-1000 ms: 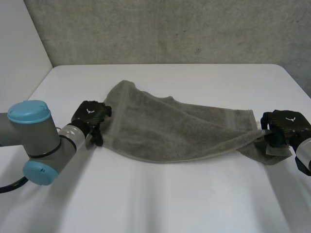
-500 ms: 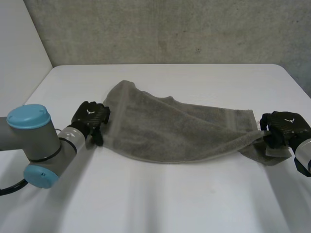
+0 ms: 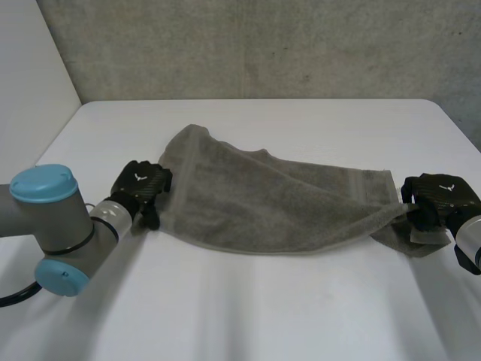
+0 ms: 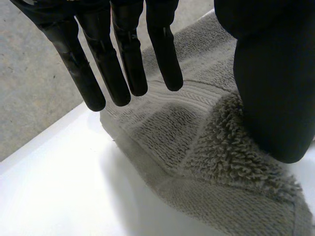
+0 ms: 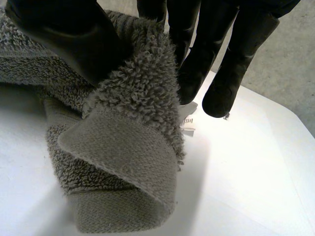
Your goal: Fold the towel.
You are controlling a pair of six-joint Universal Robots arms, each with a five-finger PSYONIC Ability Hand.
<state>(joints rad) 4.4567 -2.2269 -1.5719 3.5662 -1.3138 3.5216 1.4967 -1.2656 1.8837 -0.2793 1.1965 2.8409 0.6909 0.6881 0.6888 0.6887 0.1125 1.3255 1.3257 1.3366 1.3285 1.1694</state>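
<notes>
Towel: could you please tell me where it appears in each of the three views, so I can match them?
Head view: the towel stretches across the table, left hand at one end, right hand at the other.
Left wrist view: its end lies beneath the left hand's straight fingers and thumb.
Right wrist view: its folded corner is pinched by the right hand.
Shared landmark: the white table.

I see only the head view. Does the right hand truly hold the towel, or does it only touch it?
Observer: It holds it. In the right wrist view the right hand pinches a raised fold of the towel between thumb and fingers.
Operator: And the left hand?
Observer: Its wrist view shows the left hand open: the fingers are straight over the towel and the thumb lies on the cloth.
</notes>
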